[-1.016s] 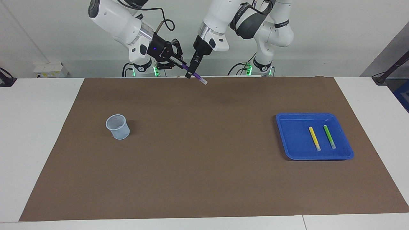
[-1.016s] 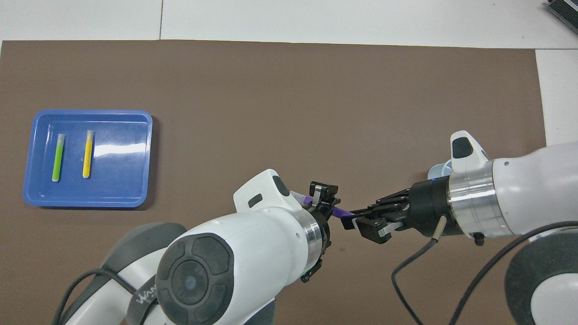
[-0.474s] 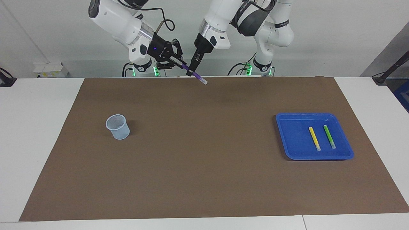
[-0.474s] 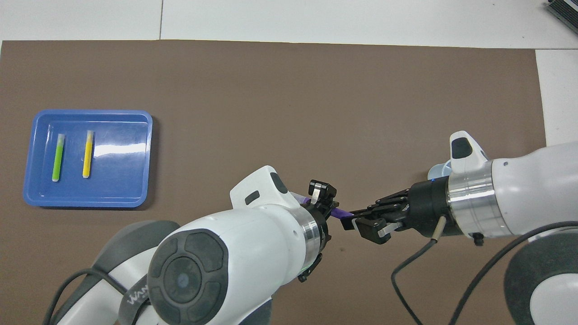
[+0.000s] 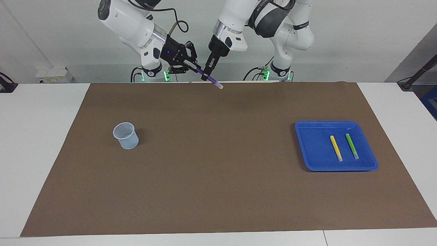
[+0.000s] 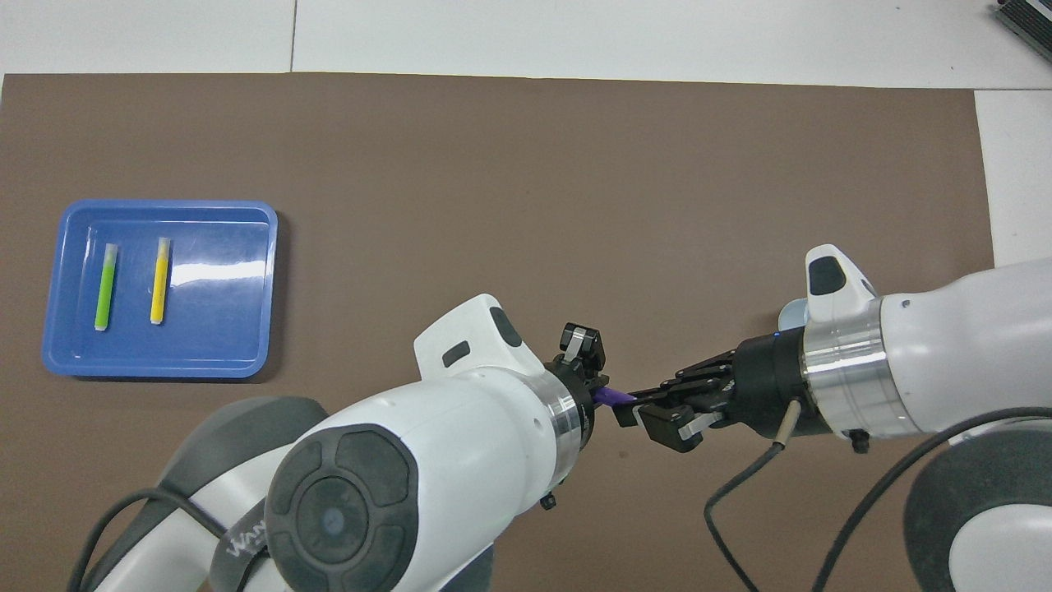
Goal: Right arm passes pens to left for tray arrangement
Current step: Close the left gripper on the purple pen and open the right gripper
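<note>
A purple pen (image 5: 214,83) (image 6: 612,397) hangs slantwise in the air over the mat's edge by the robots, its pale cap pointing down. My right gripper (image 5: 192,66) (image 6: 639,403), wide and blue-lit, is shut on its upper end. My left gripper (image 5: 206,76) (image 6: 590,385) comes down from above and is shut on the pen's middle. The blue tray (image 5: 336,122) (image 6: 164,205) lies toward the left arm's end of the table. In it a yellow pen (image 5: 336,148) (image 6: 161,281) and a green pen (image 5: 352,146) (image 6: 104,288) lie side by side.
A small translucent pale-blue cup (image 5: 126,135) (image 6: 791,312) stands upright on the brown mat (image 5: 218,171) toward the right arm's end; in the overhead view the right arm mostly covers it. White tabletop surrounds the mat.
The left gripper's fingers have closed on the purple pen, which the right gripper still holds. Both hands and the pen have shifted slightly, with the left arm's wrist rising.
</note>
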You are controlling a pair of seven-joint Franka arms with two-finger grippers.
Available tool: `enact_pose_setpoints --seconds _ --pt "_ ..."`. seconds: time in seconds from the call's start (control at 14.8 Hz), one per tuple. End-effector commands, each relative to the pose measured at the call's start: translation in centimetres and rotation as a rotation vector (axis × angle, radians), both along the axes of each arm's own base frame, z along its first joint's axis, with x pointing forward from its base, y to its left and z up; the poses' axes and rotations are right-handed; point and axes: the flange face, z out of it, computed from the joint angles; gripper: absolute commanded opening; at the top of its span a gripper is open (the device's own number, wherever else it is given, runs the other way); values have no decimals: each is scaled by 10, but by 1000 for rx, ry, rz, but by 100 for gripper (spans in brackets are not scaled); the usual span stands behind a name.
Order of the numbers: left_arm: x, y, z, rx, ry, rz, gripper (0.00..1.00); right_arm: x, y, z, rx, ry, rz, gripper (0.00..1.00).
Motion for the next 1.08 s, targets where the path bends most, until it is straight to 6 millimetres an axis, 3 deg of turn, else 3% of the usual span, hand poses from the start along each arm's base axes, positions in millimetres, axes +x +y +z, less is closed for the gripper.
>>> enact_pose_setpoints --seconds 0.0,0.34,0.41,0.47,0.54,0.75,0.95,1.02 --pt "0 1 -4 40 -10 -17 0 3 -8 5 29 -35 -16 0" --pt "0 0 -3 46 -20 -21 0 3 -8 6 24 -17 -37 0" --pt "0 0 -3 46 -20 -21 0 3 -8 6 20 -3 -51 19" --pt "0 0 -3 47 -20 -23 0 3 -8 6 16 -4 -50 73" --pt "-1 1 -4 50 -19 -24 0 3 -9 6 11 -5 -50 100" --pt "4 9 -8 75 -34 -84 0 3 -9 6 11 -2 -54 100" --pt "40 62 -27 147 -38 -158 0 4 -9 6 10 -3 -55 100" --pt "55 92 -32 173 -49 -194 0 4 -10 6 9 -3 -55 100"
